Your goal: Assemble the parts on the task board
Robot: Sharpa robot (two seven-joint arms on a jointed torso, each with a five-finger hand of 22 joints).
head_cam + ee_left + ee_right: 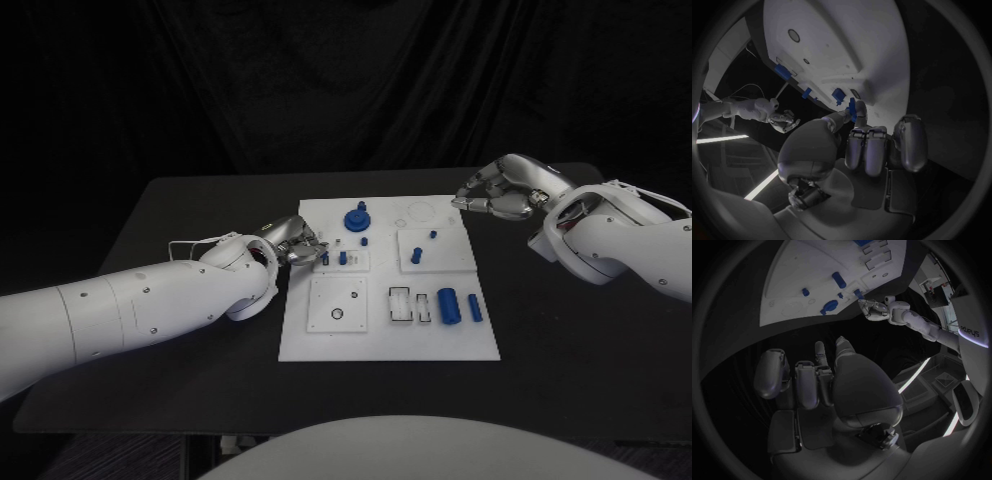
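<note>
1. Task board point(378, 340), a flat white rectangular plate, lies mid-counter between the two robot hands, with small blue plastic parts on it: a gear-like piece point(356, 217) at the far end, a short peg point(415, 255) in a square recess, and two cylinders point(449, 304) toward the near right.
2. Left robot hand point(293, 243) sits at the board's left edge. In the left wrist view its fingertips point(856, 117) appear to pinch a small blue peg point(852, 108) just off the board's rim; I judge it gripping that peg.
3. Right robot hand point(500, 192) hovers just past the board's far right corner, fingers curled inward with nothing visible in them.
4. Black counter point(202, 215) carries the board.
5. Risk: the pinch on the peg looks shallow, so it could tilt or slip out while being lined up with its hole, and a skewed entry could jam it or nudge the board sideways.
</note>
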